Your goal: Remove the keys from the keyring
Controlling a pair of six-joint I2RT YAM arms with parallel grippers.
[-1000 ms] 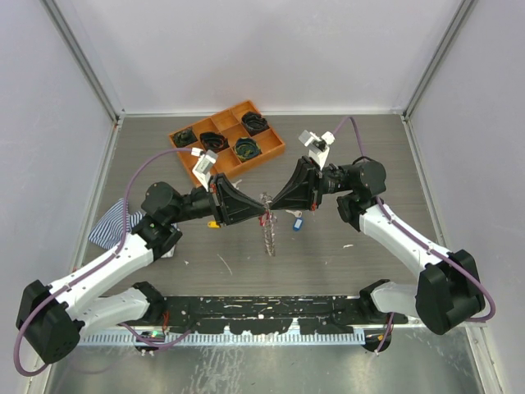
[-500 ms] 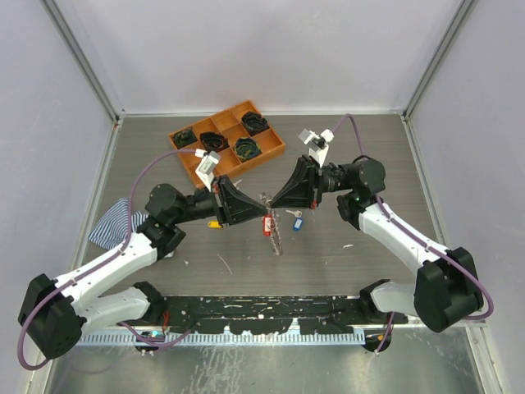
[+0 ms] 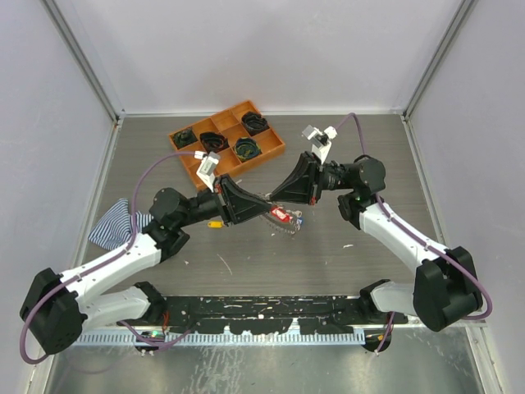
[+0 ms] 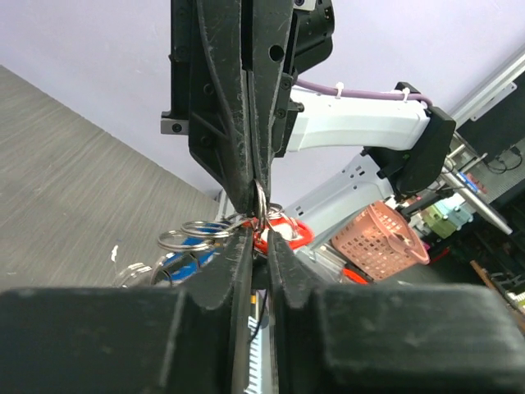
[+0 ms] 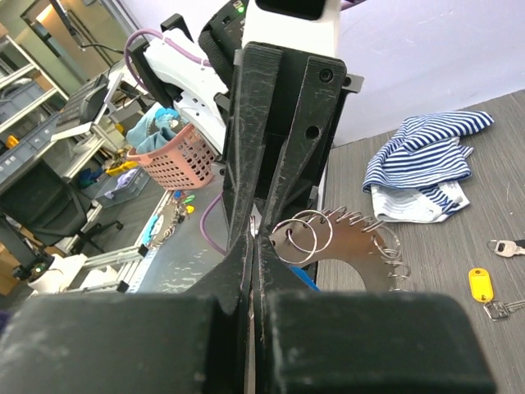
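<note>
The keyring (image 3: 287, 222) is a flat silvery plate fringed with small split rings, held in the air between my two grippers. It also shows in the right wrist view (image 5: 361, 246). My right gripper (image 3: 267, 199) is shut on the plate's edge, as the right wrist view (image 5: 254, 240) shows. My left gripper (image 3: 261, 215) meets it tip to tip. In the left wrist view my left gripper (image 4: 261, 238) is slightly open at a small split ring (image 4: 259, 201) that carries a red-tagged key (image 4: 283, 234). A blue tag (image 4: 176, 263) shows just below the keyring.
A yellow-tagged key (image 3: 213, 222) lies on the table left of the grippers. An orange tray (image 3: 271, 156) of black coiled bundles stands at the back. A striped cloth (image 3: 111, 226) lies at the left. Another loose key (image 5: 504, 245) lies near the cloth.
The keyring hung straight down below the gripper tips and has now swung up to the right, lying nearly flat. The right gripper stays closed, the left is opening slightly, and both have shifted slightly to the right.
</note>
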